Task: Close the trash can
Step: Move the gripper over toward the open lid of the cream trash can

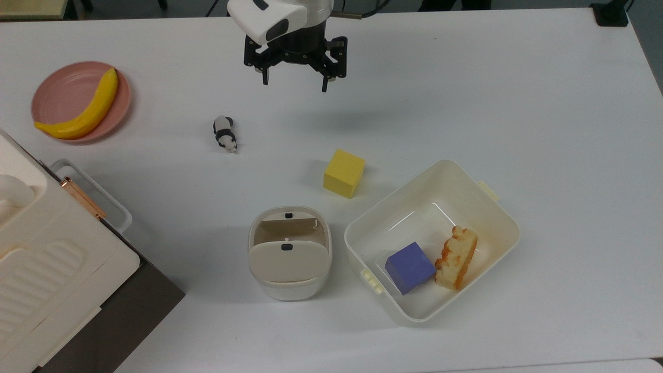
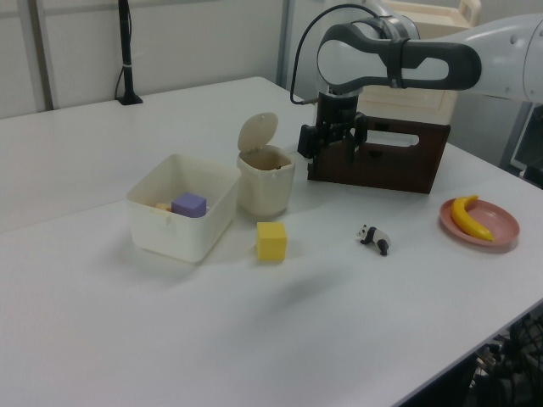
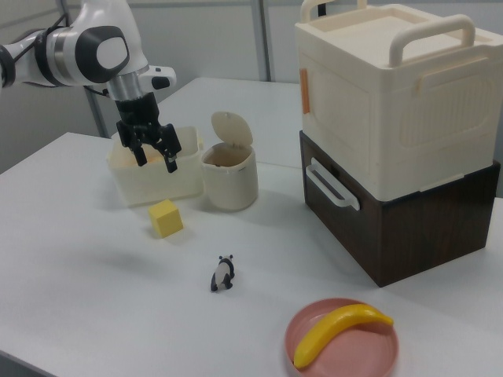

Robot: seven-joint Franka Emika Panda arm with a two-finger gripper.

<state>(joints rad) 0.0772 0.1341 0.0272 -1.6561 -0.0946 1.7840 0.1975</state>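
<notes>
no readable writing or brand marks anywhere; the only marks on the trash can [image 1: 289,259] are two small black dots, one on its lid [image 1: 288,260] and one on the rim across the opening. the can stands on the white table [image 1: 466,77] near the middle, just beside the cream tub [image 1: 494,207], on the top view's left of it. lid is up, hinged back and standing roughly upright, brown inside visible in the opening. in the left view the trash can [image 2: 265,180] sits between the tub [image 2: 182,229] and the dark brown box [image 2: 379,161].

gripper [image 1: 294,77] hangs above the table, well apart from the can, nothing in it, fingers spread apart and pointing down. in the right view the gripper [image 3: 155,153] overlaps the tub behind it, so part of the tub is hidden. arm is cut off at the top edge of the top view.

tub holds a purple cube [image 1: 409,268] and a toasted bread piece [image 1: 457,257]; in the left view the bread is mostly hidden behind the tub wall. yellow cube [image 1: 344,173] sits on the table near the can and tub. small panda figure [image 1: 225,133] lies apart from it. banana [image 1: 83,109] lies on a pink plate [image 1: 57,90]. cream case with handles [image 3: 393,94] is stacked on the dark brown box, cut off at the top view's left edge; an orange-copper strip on its side, too small to make out.
</notes>
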